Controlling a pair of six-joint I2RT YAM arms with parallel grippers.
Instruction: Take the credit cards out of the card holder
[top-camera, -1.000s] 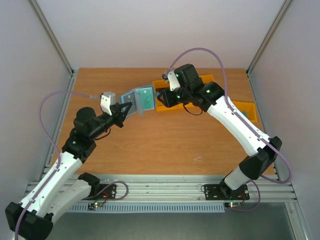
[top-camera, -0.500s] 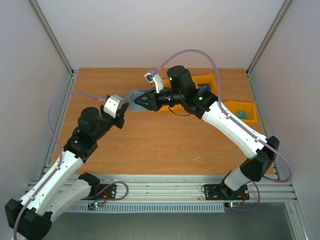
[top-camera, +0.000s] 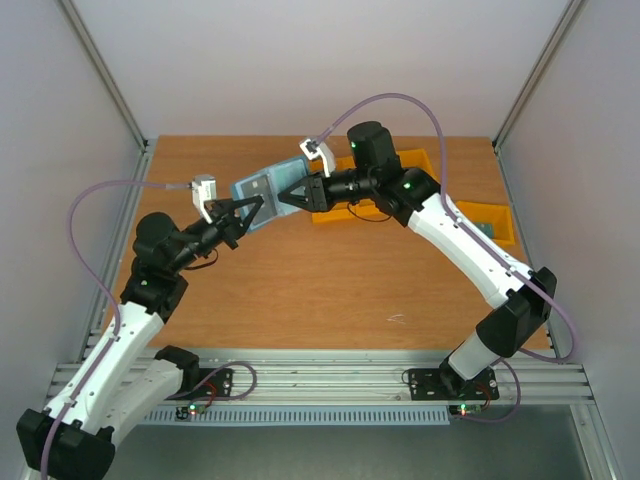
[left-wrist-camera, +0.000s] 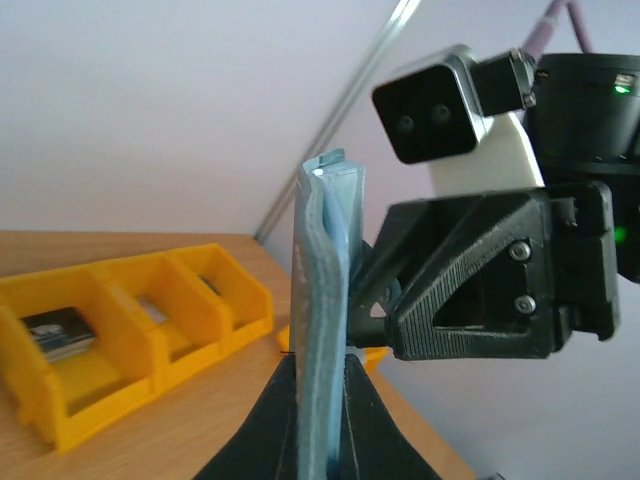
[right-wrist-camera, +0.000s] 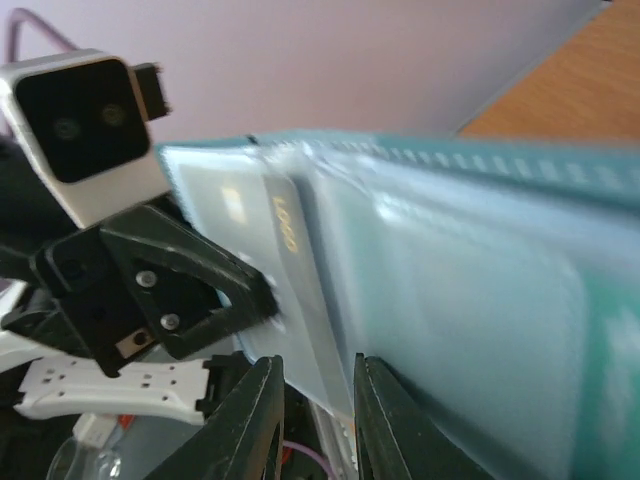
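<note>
The teal-blue card holder (top-camera: 262, 188) is held up off the table between both grippers. My left gripper (top-camera: 248, 209) is shut on its lower left edge; in the left wrist view the holder (left-wrist-camera: 322, 260) stands edge-on between my fingers (left-wrist-camera: 320, 366). My right gripper (top-camera: 298, 197) is at the holder's middle. In the right wrist view the holder (right-wrist-camera: 470, 300) fills the frame, and a pale grey card (right-wrist-camera: 290, 270) with gold print sticks out of it. My right jaws (right-wrist-camera: 315, 375) stand apart on either side of that card's edge. The blue card is not clearly visible.
A yellow bin (top-camera: 352, 210) sits behind the right gripper, and another yellow bin (top-camera: 495, 222) lies at the far right with a small teal item in it. The bins also show in the left wrist view (left-wrist-camera: 120, 310). Metal frame posts flank the table.
The left arm has risen a little and turned the holder's face upward. The right gripper has moved to the holder's middle.
</note>
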